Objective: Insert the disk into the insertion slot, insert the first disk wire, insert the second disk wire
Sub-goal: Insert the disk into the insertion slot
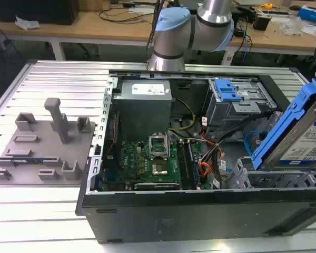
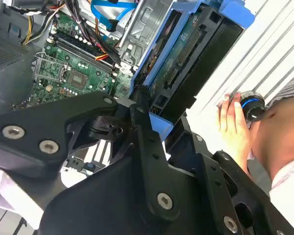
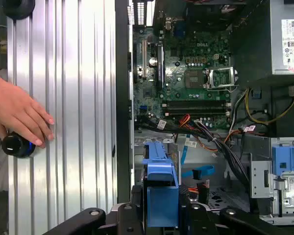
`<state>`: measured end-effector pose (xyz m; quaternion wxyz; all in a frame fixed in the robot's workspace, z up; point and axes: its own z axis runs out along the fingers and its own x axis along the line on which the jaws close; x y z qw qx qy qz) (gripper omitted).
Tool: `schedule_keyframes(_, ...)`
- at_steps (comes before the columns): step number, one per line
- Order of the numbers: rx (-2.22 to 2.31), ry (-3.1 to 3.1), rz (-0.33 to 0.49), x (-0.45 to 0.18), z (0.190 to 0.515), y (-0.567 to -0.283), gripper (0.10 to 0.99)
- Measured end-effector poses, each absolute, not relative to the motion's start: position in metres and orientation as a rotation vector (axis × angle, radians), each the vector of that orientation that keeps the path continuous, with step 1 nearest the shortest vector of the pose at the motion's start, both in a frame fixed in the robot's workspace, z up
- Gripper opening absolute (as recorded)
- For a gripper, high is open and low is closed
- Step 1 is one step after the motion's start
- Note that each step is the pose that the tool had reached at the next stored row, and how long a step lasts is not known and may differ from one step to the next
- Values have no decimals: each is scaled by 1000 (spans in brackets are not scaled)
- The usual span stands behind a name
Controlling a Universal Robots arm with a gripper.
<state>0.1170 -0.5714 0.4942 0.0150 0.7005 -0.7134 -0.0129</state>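
The disk (image 1: 303, 139), a silver drive in a bright blue carrier, hangs tilted over the exterior view's right end of the open computer case. My gripper (image 3: 161, 218) holds the carrier's edge (image 2: 152, 105), as both wrist views show. Just below the disk sits the insertion slot (image 1: 248, 180), a grey perforated drive cage. The first disk wire (image 1: 206, 168), an orange and black bundle, lies between the motherboard and the cage. Looping up beside the cage is the second disk wire (image 1: 248, 143), a light blue cable, which also lies on the case floor (image 3: 202, 172).
A grey bay with a blue latch (image 1: 226, 92) stands behind the cage. The motherboard (image 1: 152, 163) and power supply (image 1: 145, 103) take up the case's other half. A person's hand (image 3: 19, 117) rests on a black knob (image 3: 14, 146) on the ribbed table outside the case. Grey fixtures (image 1: 42, 142) stand at the exterior view's left.
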Motion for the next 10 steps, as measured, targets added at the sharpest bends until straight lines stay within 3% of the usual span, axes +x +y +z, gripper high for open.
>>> schedule_keyframes(10, 2180, -2221, -41, 117, 494, -571, 365)
